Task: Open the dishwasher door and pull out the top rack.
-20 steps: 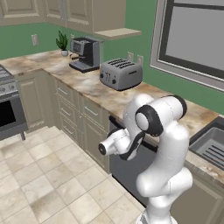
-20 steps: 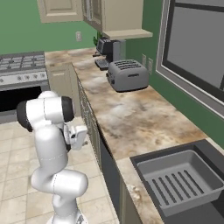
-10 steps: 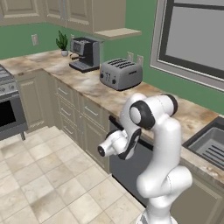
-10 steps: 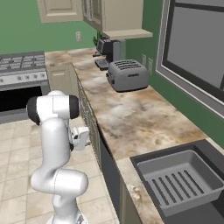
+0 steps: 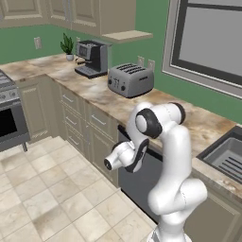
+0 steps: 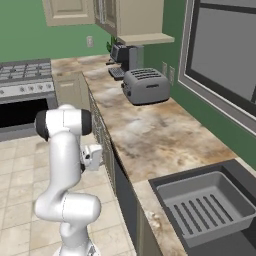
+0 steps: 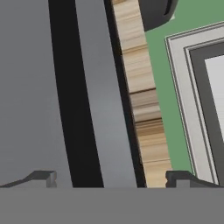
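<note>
**Fingers spread in front of the shut dishwasher door**

Kitchen with green walls, beige tiled floor (image 5: 42, 189), marbled tan counter (image 6: 150, 135) running along the wall under a large window (image 5: 208, 42). On the counter, well beyond the fingers: a silver toaster (image 5: 130, 79), then a dark coffee machine (image 5: 92, 57) and a small potted plant (image 5: 67, 46) in the corner. Stove (image 6: 25, 95) at the far end of the run.

Gripper (image 7: 111, 177) — fingers (image 7: 41, 177) stand wide apart, nothing between them. In the hand view the dishwasher door (image 7: 30, 87) lies straight ahead of the fingers, grey and flat, its long black bar handle (image 7: 70, 87) running away between the two tips, nearer one tip than the other. The counter edge runs just past the handle, toward the other tip. Fingers not touching the handle as far as can be told.

Door shut flush with the cabinet fronts (image 5: 94, 127); rack hidden behind it.

Sink (image 6: 205, 210) — ribbed grey basin sunk in the counter, well off to the side; nothing seen in it.
</note>
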Available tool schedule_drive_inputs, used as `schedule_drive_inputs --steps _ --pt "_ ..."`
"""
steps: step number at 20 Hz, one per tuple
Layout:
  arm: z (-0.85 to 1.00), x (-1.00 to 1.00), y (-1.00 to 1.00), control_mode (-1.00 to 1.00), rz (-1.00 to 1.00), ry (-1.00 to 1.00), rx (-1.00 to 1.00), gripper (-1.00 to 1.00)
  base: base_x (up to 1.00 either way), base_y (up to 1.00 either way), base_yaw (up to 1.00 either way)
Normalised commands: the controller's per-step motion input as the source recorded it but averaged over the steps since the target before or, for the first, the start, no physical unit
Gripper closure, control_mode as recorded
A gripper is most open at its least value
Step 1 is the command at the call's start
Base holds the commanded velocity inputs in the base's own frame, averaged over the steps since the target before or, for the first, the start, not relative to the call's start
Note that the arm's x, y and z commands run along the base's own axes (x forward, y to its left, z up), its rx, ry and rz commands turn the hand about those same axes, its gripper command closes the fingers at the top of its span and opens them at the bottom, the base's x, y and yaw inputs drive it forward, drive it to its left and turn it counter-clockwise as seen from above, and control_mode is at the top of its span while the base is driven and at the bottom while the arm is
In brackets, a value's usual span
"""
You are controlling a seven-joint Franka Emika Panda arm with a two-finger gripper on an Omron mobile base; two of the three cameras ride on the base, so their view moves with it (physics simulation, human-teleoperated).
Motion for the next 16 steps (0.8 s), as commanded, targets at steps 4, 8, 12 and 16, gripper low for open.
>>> schedule_drive_inputs --steps 4,8,12,16 --pt "-0.04 0.20 -0.10 -1.00 0.00 -0.02 -0.03 -1.00 0.00 0.00 0.00" --pt "-0.08 0.25 -0.10 -1.00 0.00 0.00 -0.02 -1.00 0.00 0.00 0.00" --pt "-0.11 0.22 -0.11 -1.00 0.00 0.00 -0.02 -1.00 0.00 0.00 0.00" --pt "-0.17 0.19 -0.10 -1.00 0.00 0.00 -0.02 -1.00 0.00 0.00 0.00"
